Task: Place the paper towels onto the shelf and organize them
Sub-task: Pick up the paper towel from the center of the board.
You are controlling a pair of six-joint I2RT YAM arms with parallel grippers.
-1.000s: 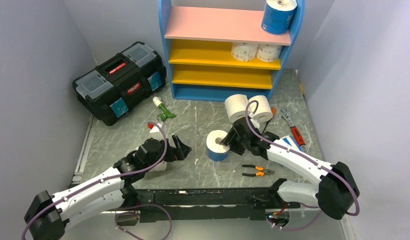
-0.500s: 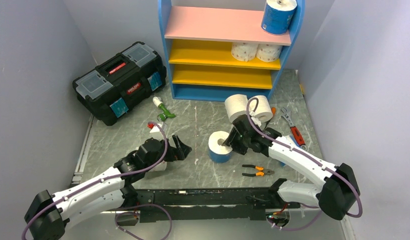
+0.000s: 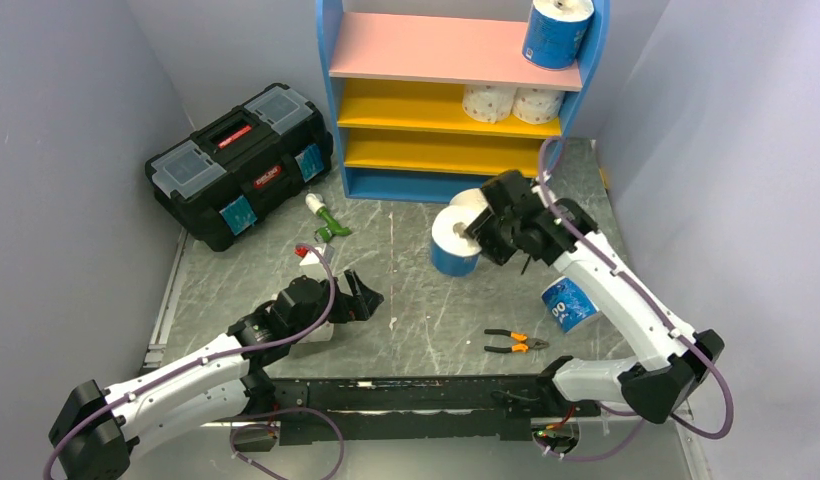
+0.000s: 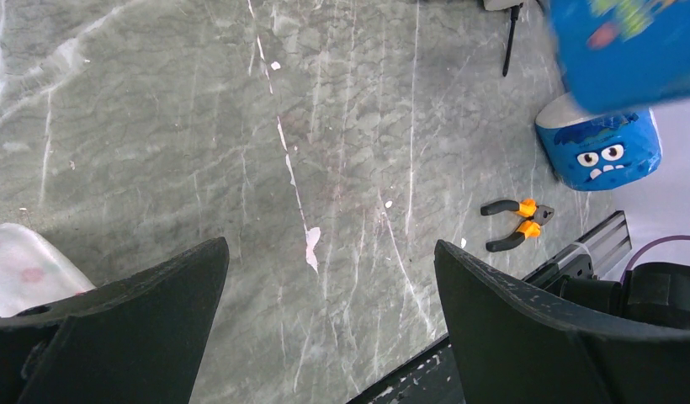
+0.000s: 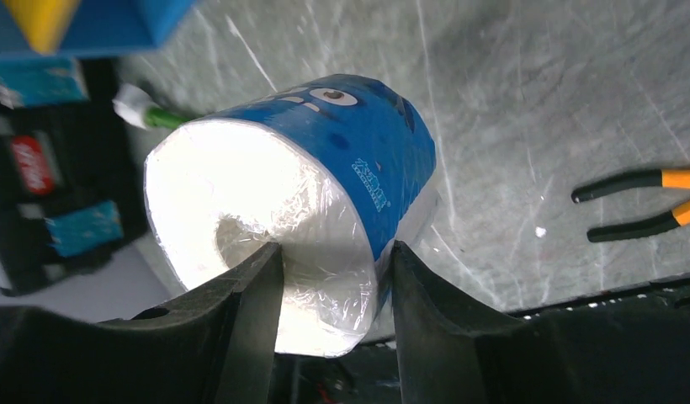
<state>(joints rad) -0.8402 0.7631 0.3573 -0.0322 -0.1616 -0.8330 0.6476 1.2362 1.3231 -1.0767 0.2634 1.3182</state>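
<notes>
The right gripper pinches the blue roll, one finger in its hole, up in the air toward the far edge of the table. It looks light, squashy and slippery. The left gripper gapes wide, empty.

Blue wrapping printed with cartoon eyes is being shown on the held roll, its ends being left plain white. A cartoon face with white eyes is being displayed on the blue monster-face roll, against a table being seen in grey with white veins. The shelf is being presented with a blue frame, a pink top board and two yellow boards. Blue with pale marks is being worn by the speckled roll, white with pink dots by the dotted rolls. Pliers are being shown in black and orange, the toolbox in black with red and teal accents.
</notes>
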